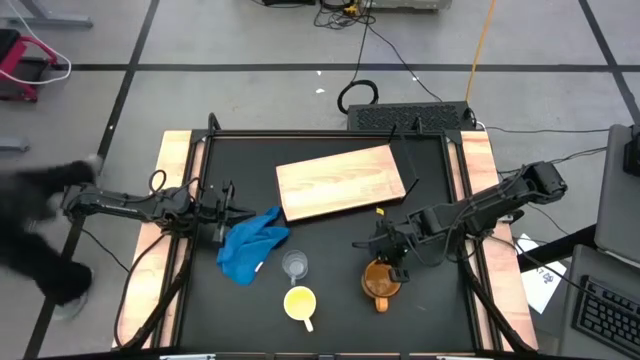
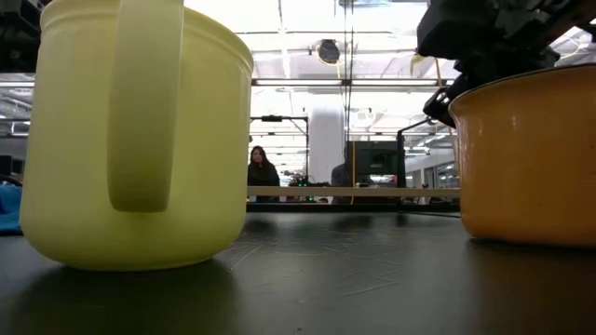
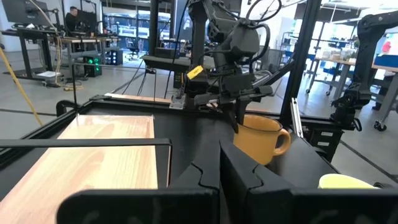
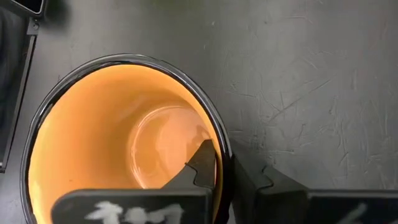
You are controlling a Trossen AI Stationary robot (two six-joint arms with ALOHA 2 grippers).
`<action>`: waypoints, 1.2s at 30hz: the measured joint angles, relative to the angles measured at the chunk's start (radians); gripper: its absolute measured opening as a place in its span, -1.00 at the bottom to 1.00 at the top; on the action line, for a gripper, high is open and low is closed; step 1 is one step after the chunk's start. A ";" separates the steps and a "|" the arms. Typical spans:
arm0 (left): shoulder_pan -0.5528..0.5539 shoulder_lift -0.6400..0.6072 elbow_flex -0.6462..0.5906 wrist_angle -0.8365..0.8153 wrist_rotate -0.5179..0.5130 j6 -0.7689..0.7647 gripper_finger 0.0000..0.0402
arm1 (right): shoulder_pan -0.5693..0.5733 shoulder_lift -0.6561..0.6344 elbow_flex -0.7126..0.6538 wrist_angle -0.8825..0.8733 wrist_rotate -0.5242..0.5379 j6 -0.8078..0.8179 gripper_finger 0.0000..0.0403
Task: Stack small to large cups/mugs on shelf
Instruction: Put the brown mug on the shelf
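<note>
Bench (image 1: 330, 300): black top, carrying all task items; nothing stacked yet.
Shelf (image 1: 340, 182): light-wood board lying flat and askew toward the far side of the bench; bare, apparently kept free as the destination.
Blue cloth (image 1: 250, 248): crumpled just beside the near left corner of the shelf; not a task item.
Orange-brown mug (image 1: 381, 280): upright on the bench, near side, right of centre, handle toward the near edge; judged first to be moved, as base of the stack.
Yellow mug (image 1: 300, 303): upright, near edge, well apart from the shelf; untouched.
Clear cup (image 1: 294, 265): upright between cloth and orange-brown mug, just beyond the yellow mug; untouched.
Right pincer (image 4: 225, 169): clamped on the far rim of the orange-brown mug, one finger inside the wall, one outside; rim grip judged chosen to leave the handle free.
Left pincer (image 1: 236, 210): closed on nothing, parked low at the left, beside the cloth.
Writing: none legible on mugs, cup or shelf.
</note>
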 joint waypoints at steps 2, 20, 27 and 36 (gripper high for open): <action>0.000 0.000 0.000 0.000 0.000 0.000 -0.98 | -0.012 0.000 0.001 -0.003 -0.016 -0.004 -0.95; 0.000 0.000 0.000 -0.002 0.000 0.001 -0.98 | -0.024 0.000 0.143 -0.079 -0.015 -0.069 -0.95; 0.000 0.000 0.000 -0.008 0.000 0.001 -0.98 | -0.024 0.000 0.183 -0.131 -0.016 -0.050 -0.95; 0.000 0.000 0.000 -0.008 0.000 0.001 -0.98 | -0.040 0.000 0.265 -0.217 -0.016 -0.054 -0.95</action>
